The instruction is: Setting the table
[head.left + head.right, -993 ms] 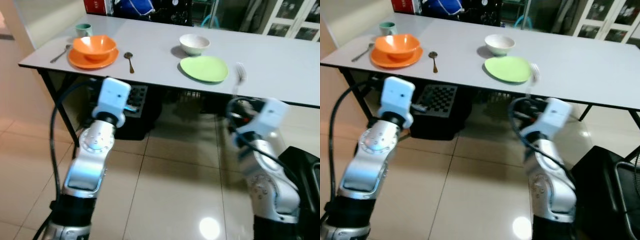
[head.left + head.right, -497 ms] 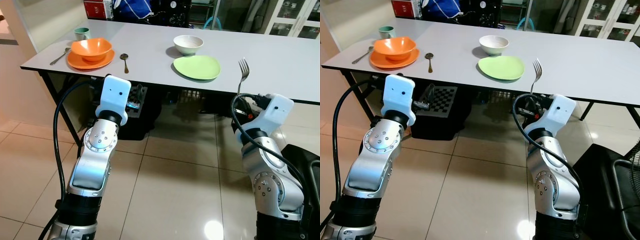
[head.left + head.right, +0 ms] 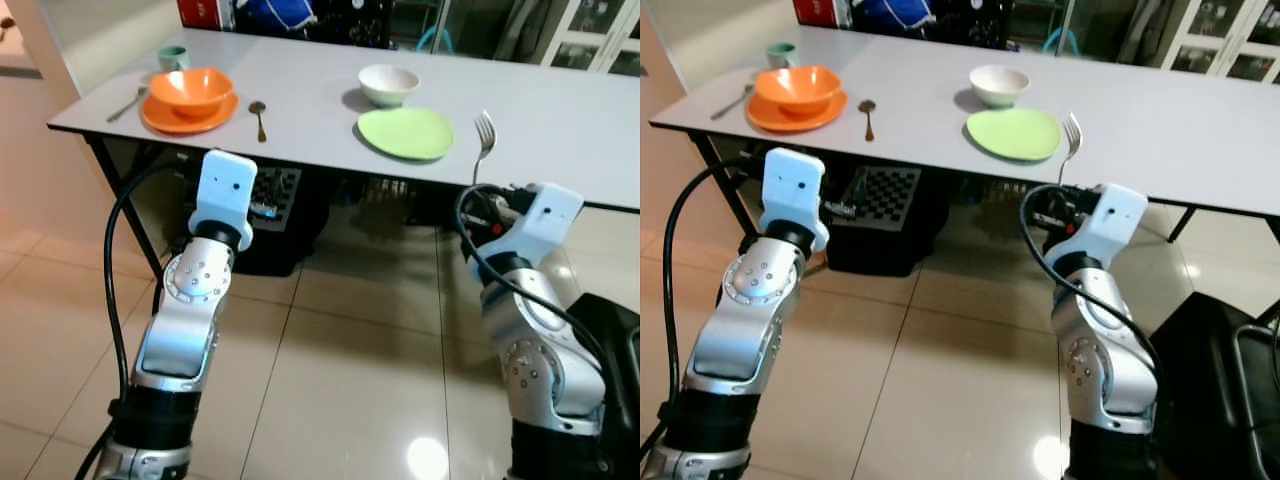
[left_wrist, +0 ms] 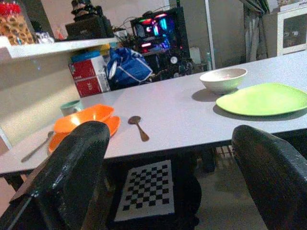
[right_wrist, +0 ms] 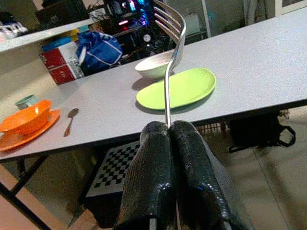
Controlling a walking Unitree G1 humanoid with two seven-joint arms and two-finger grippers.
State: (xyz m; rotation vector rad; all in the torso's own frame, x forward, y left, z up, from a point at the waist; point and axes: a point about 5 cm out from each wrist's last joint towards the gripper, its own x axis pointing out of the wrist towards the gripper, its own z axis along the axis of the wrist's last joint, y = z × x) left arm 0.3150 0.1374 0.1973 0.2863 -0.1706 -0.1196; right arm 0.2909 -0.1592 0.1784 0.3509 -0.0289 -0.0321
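My right gripper [image 5: 169, 128]: pinched tight on the fork [image 5: 171, 50], tines up, in front of the table [image 3: 560, 120].
My left gripper [image 4: 172, 158]: fingers wide apart, holding nothing, in front of the table edge.
Green plate [image 3: 407, 133]: on the table, just left of the fork.
White bowl [image 3: 389, 84]: just behind the plate.
Orange bowl [image 3: 190, 88]: on an orange plate [image 3: 165, 118], spoon [image 3: 259, 117] beside it.

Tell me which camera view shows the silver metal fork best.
The right wrist view: the silver metal fork rises close up from the right gripper, fingers shut on its handle. Both eye views show it small, tines up, before the grey table edge. The left wrist view faces the table's dishes instead.
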